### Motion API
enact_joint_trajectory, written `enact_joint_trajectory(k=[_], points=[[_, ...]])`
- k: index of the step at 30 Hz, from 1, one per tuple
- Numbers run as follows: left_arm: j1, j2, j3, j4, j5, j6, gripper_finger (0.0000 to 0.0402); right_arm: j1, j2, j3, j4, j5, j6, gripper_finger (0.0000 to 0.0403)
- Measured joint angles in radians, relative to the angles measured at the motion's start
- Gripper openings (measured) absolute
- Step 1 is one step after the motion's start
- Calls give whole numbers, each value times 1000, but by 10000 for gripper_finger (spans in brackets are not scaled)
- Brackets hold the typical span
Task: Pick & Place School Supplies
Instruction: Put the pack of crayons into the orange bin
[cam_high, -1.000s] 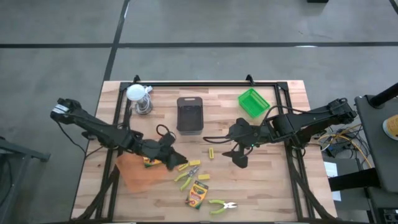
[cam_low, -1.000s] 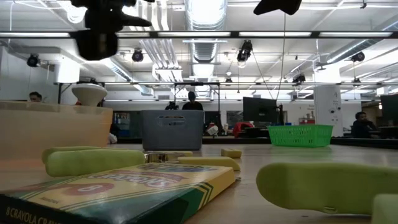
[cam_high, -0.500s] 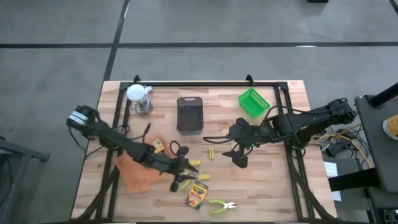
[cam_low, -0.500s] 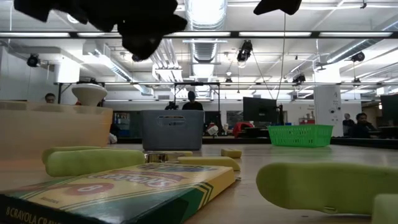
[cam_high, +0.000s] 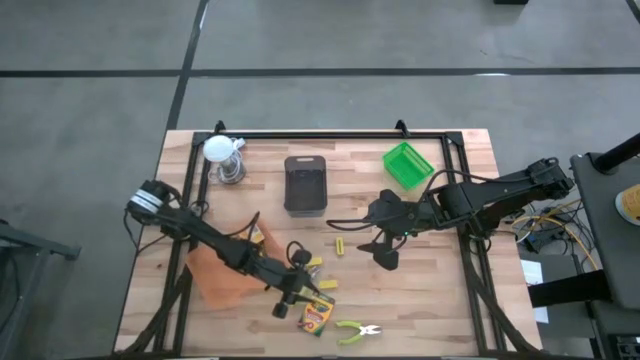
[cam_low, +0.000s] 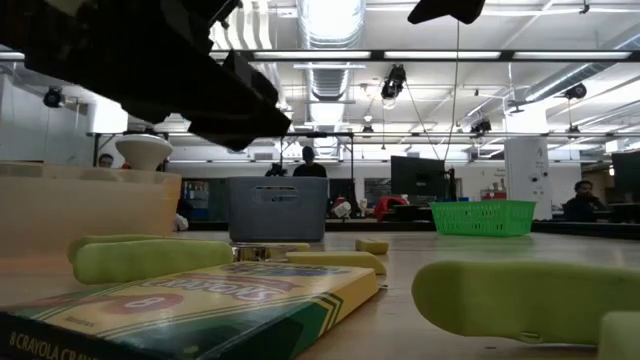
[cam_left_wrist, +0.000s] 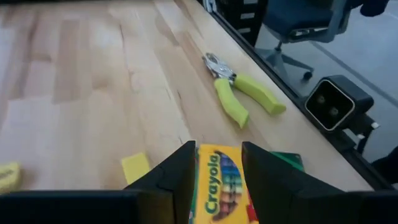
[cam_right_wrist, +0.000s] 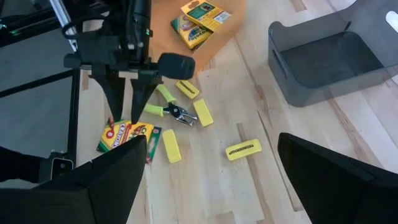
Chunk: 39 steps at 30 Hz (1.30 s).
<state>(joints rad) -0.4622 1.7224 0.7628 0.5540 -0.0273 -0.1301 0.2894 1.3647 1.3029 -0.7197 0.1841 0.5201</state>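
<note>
My left gripper (cam_high: 288, 298) (cam_left_wrist: 217, 147) is open and points at a low slant toward a yellow-green Crayola crayon box (cam_high: 317, 312) (cam_left_wrist: 219, 180), which lies flat on the table; a finger stands on either side of the box's end, and I see no touch. Two more crayon boxes (cam_right_wrist: 200, 17) lie on the orange tray (cam_high: 213, 278). Lime-handled pliers-like tools (cam_right_wrist: 165, 107) lie near the table's near edge (cam_high: 355, 330) and beside my left gripper. Short yellow blocks (cam_high: 340, 245) (cam_right_wrist: 242, 149) lie scattered on the wood. My right gripper (cam_high: 385, 252) hovers open over the table's middle.
A dark grey bin (cam_high: 305, 185), a green basket (cam_high: 407, 165) and a white-topped metal object (cam_high: 222, 158) stand toward the far edge. A black frame (cam_high: 330, 135) borders the table. Bare wood shows right of the yellow blocks. People stand in the room beyond.
My left gripper has moved from above the orange tray toward the table's right and near edge and has come down over the crayon box there. The crayon boxes on the tray have come into sight behind it. My right arm has kept still.
</note>
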Motion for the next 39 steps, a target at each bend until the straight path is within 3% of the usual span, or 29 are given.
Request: enact_joint_trajectory(k=[8, 15, 23, 39], points=[[0, 28, 0, -22, 36, -88, 136, 0, 0, 0, 0, 0, 0, 354], [0, 86, 0, -12, 37, 53, 136, 0, 0, 0, 0, 0, 0, 354], [0, 129, 32, -38, 36, 39, 136, 0, 0, 0, 0, 0, 0, 354], [-3, 139, 164, -411, 60, -17, 135, 0, 0, 0, 0, 0, 0, 354]])
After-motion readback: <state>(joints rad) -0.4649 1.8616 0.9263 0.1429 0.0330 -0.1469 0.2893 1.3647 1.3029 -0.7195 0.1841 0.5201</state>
